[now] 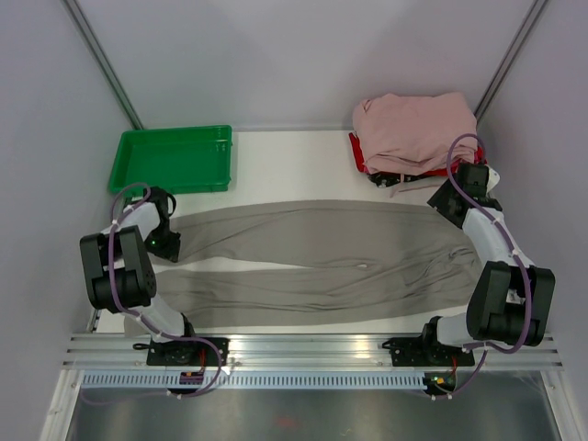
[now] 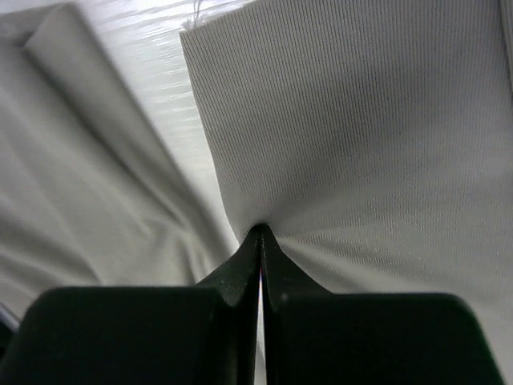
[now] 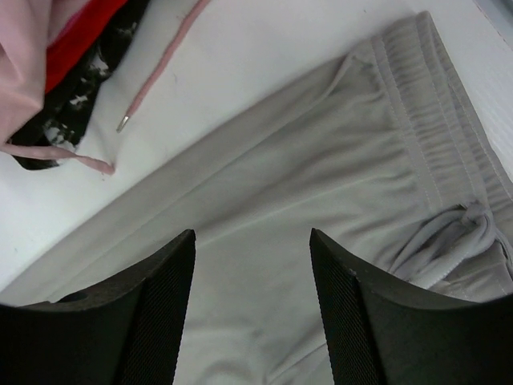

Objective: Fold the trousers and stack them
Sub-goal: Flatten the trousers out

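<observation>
Trousers soft, light, floppy; will sag and slip. Left pincer shut tight on leg end. Right pincer wide open, empty; best grab waistband.

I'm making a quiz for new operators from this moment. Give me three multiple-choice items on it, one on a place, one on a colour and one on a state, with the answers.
1. Where on the table is the tray?
A. Far left corner
B. Far right corner
C. Between the arm bases

2. What colour is the pile at far right?
A. Blue
B. Yellow
C. Pink

3. How is the left gripper?
A. Open above the tray
B. Shut on the trousers
C. Open over the pile

Answers:
1 A: the top view shows it in the far left corner.
2 C: the bundled clothes there are pale pink.
3 B: its wrist view shows it closed, with trouser fabric puckered at the tips.
</observation>
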`<state>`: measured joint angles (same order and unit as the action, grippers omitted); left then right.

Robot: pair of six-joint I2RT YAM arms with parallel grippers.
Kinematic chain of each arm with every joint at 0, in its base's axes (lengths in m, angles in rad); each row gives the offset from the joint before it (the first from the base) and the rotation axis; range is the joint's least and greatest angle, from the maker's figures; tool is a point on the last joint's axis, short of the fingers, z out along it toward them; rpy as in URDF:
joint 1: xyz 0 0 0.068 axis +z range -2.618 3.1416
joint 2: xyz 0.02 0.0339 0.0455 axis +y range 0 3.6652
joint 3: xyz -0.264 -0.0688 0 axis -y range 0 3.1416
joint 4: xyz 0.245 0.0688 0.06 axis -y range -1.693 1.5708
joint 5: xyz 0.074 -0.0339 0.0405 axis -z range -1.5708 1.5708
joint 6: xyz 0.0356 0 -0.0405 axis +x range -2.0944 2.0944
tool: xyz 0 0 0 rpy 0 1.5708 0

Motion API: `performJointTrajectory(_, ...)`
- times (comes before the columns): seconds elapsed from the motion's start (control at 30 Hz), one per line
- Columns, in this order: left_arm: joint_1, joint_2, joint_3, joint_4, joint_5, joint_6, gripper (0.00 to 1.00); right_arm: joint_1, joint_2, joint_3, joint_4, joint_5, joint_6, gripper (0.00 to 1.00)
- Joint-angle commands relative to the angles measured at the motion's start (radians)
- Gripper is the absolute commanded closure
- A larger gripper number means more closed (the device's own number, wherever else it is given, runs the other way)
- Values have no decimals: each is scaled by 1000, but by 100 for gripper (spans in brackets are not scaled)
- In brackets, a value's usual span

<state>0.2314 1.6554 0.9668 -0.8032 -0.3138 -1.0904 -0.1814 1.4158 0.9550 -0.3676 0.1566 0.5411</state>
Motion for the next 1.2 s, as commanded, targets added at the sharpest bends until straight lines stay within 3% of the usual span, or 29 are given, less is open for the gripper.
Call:
performJointTrajectory(0.0,17,-78,-45,-71,-50,-39,98,-1,-57,-30,-28,27,-10,34)
performJointTrajectory(0.17,40,-108,47,16,-70,139,98,-6,-48,-22,-33,63,-15,28)
performJointTrajectory(0.3,40,-77,215,93,-48,317,92,-24,52,62,-65,80,-43,28)
performJointTrajectory(0.33,40,-71,233,131,-30,336,86,-29,66,70,-59,80,-50,29)
performJointTrajectory(0.37,42,-57,248,148,-21,349,73,-42,78,74,-41,80,-52,29)
performJointTrajectory(0.47,42,-33,268,202,15,348,44,-70,120,85,4,61,-37,30)
performJointTrajectory(0.8,66,40,218,209,130,205,42,-78,180,122,47,27,40,31)
performJointTrajectory(0.97,189,1,104,249,234,169,41,-78,186,113,62,37,53,31)
performJointTrajectory(1.17,241,-48,61,285,229,191,41,-78,209,106,87,21,51,31)
